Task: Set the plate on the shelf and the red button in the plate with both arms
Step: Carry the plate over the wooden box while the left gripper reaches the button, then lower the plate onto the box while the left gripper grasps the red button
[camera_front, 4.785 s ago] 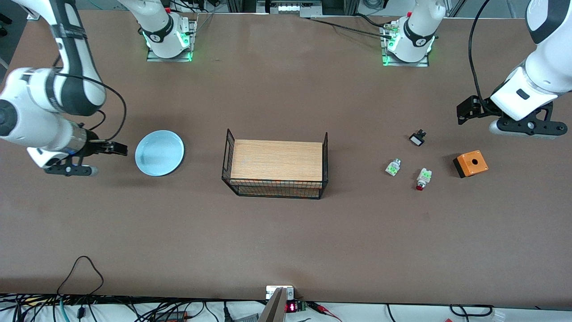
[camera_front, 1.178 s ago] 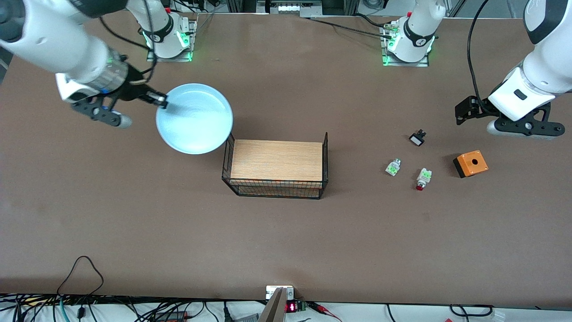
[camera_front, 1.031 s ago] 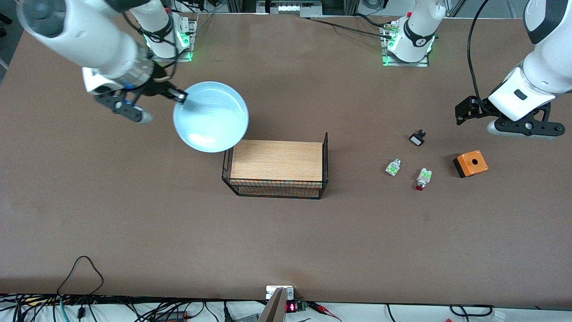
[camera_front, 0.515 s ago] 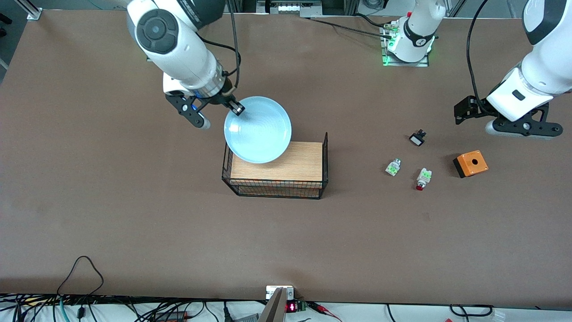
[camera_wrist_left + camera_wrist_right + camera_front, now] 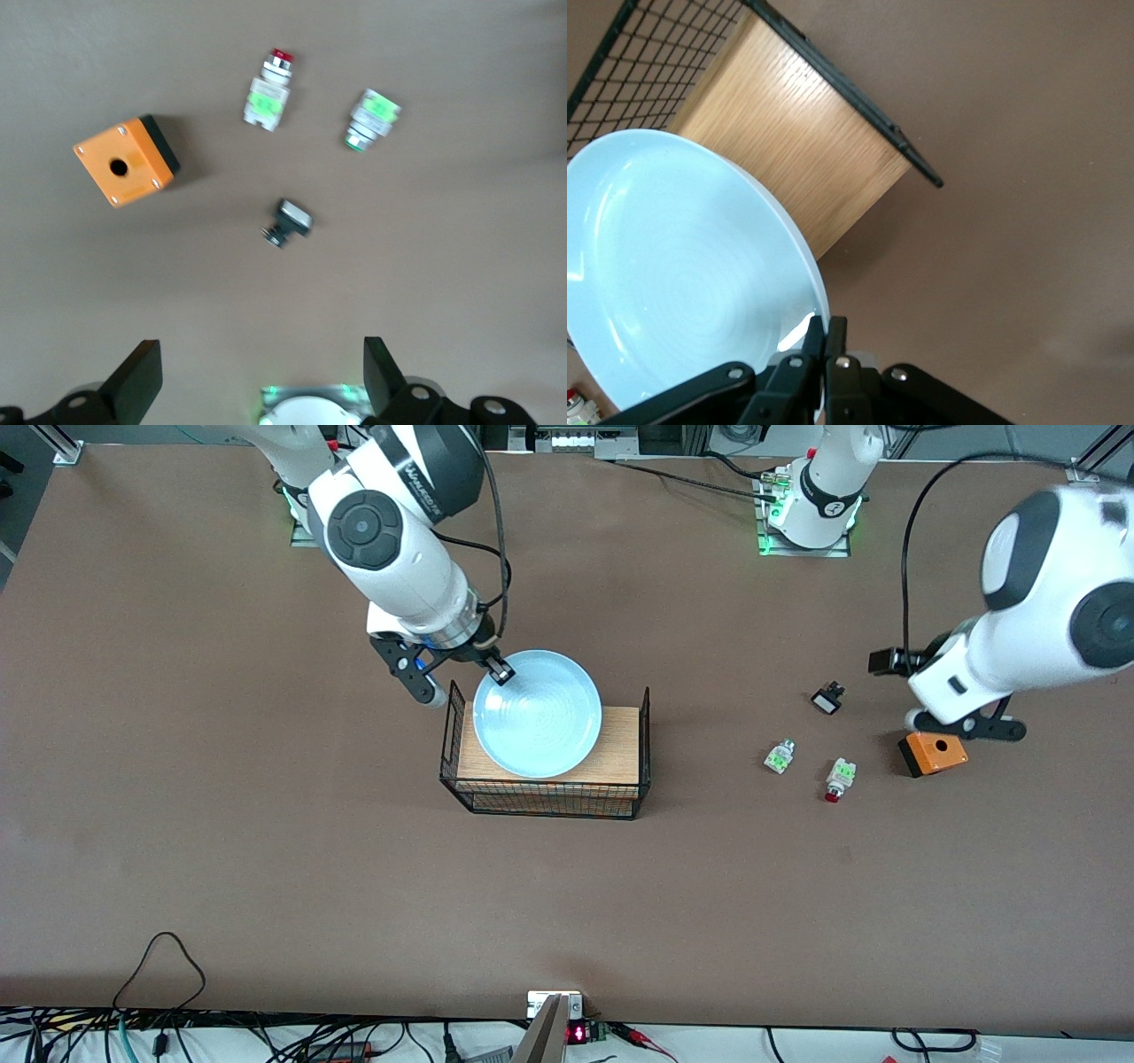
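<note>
the plate (image 5: 538,713), pinched at its rim by our right tool (image 5: 501,676), has swung in from the right arm's end of the tabletop (image 5: 266,850) and now hangs over the wire basket (image 5: 546,786), so lowering looks next. our left tool (image 5: 257,381), fingers spread, has come over the orange box (image 5: 934,751); the red button (image 5: 837,779) lies untouched beside it.

Plate (image 5: 682,274) cut by right wrist view's edge; left arm blurred.

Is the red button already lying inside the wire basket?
No, the red button lies on the bare table toward the left arm's end, well apart from the wire basket.
</note>
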